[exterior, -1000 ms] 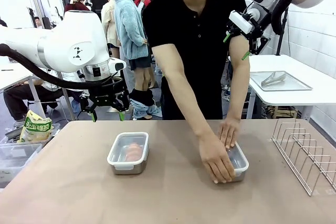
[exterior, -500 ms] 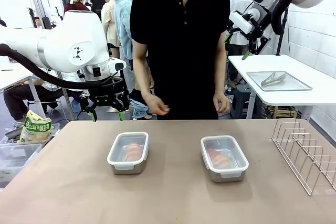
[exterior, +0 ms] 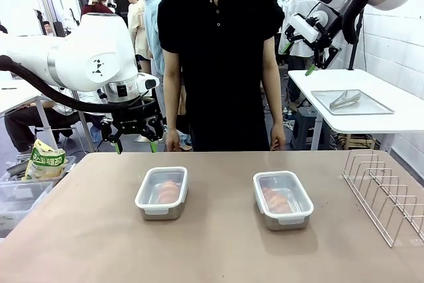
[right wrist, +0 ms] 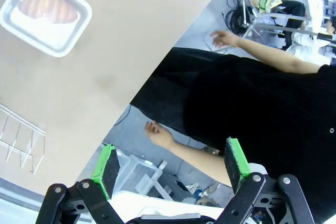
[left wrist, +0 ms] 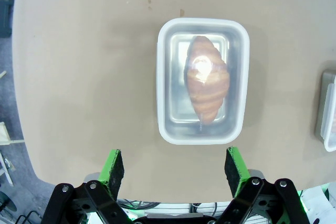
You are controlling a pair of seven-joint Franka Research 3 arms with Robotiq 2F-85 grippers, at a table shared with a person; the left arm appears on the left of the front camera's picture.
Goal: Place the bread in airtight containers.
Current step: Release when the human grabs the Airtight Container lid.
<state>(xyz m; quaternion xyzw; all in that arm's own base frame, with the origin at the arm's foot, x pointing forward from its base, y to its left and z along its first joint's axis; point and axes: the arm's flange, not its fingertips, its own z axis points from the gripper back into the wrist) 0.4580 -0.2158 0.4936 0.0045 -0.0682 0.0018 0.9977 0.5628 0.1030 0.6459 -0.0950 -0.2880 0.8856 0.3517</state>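
Green-padded left hand (exterior: 135,144) wide open, empty — right hand (exterior: 296,59) likewise

Both croissants (exterior: 168,191) (exterior: 277,200) read only as hazy shapes through the translucent lids in the front view, the wire rack (exterior: 386,193) runs off the right edge, and the left wrist view crops the second container (left wrist: 328,111).

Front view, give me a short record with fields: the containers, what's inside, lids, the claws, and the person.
containers: two small rectangular stainless-steel tubs, left and right, apart on the brown table
contents: one golden-brown croissant in each, left, right
lids: translucent whitish plastic, on both
left claw: open, raised above the table's far left edge
right claw: open, high at the right
person: standing at the far side, hands off the table
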